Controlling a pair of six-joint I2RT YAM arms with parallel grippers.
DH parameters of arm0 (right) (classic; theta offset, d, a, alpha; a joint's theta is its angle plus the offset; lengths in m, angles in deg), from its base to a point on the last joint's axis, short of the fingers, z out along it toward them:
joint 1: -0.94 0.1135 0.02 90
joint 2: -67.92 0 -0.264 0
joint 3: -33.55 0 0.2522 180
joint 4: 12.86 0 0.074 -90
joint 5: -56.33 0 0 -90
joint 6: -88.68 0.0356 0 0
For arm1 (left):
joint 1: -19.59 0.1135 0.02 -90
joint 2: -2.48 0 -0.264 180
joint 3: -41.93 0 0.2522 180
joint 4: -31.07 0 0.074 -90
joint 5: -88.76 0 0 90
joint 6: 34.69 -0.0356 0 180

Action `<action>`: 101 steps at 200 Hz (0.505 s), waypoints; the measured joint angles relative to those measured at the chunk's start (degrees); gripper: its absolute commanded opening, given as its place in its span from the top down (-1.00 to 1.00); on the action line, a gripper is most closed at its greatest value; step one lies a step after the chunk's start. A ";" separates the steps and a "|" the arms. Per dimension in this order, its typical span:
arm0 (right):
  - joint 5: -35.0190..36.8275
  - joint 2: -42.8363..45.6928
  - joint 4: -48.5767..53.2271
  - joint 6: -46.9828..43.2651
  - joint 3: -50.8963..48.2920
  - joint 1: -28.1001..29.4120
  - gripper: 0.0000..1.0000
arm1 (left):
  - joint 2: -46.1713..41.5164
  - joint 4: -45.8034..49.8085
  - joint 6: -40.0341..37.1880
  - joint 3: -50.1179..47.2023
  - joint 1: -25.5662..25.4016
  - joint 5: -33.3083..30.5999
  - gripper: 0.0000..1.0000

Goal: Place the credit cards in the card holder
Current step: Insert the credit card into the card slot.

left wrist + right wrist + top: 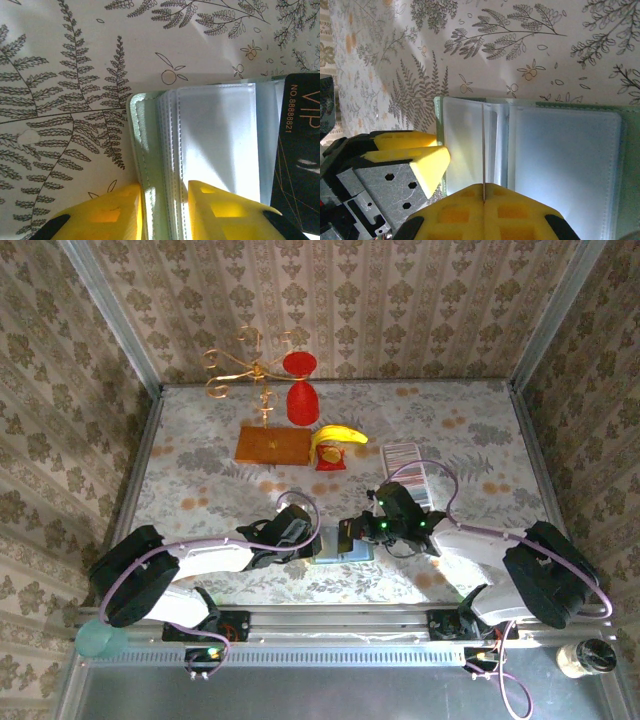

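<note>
The card holder (345,553) lies open on the patterned cloth between my two grippers, its clear sleeves (215,140) facing up inside the pale green cover (565,165). My left gripper (165,186) is closing on the holder's left edge, cover and sleeve edges between the yellow fingers (420,160). My right gripper (484,187) is shut on one thin card, seen edge-on (483,145), standing over the sleeves. It is a black VIP card (300,150). More credit cards (403,455) stand as a striped row in a clear tray (418,485) behind the right arm.
At the back stand a gold wire rack on a wooden base (270,445), a red goblet (302,400) and a banana beside a small red packet (335,437). A teal cup (100,640) and a jar (585,658) sit off the table's near corners.
</note>
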 measured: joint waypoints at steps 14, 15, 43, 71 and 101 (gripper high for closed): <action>0.46 0.00 -0.20 0.28 -0.37 0.00 1.00 | 0.00 -0.02 0.00 0.00 0.00 0.00 0.44; 0.50 0.00 -0.24 0.33 -0.42 0.00 1.00 | 0.00 -0.02 0.00 0.00 0.00 0.00 0.44; 0.87 0.00 -0.81 1.29 -1.18 0.00 1.00 | 0.00 -0.02 0.00 0.00 0.00 0.00 0.45; 0.87 0.00 -1.70 2.01 -1.27 0.00 1.00 | 0.00 -0.07 0.00 0.00 -0.22 -0.24 0.45; 0.87 0.00 -3.04 2.82 -1.27 0.00 1.00 | 0.00 -0.09 0.00 -0.02 -0.31 -0.37 0.46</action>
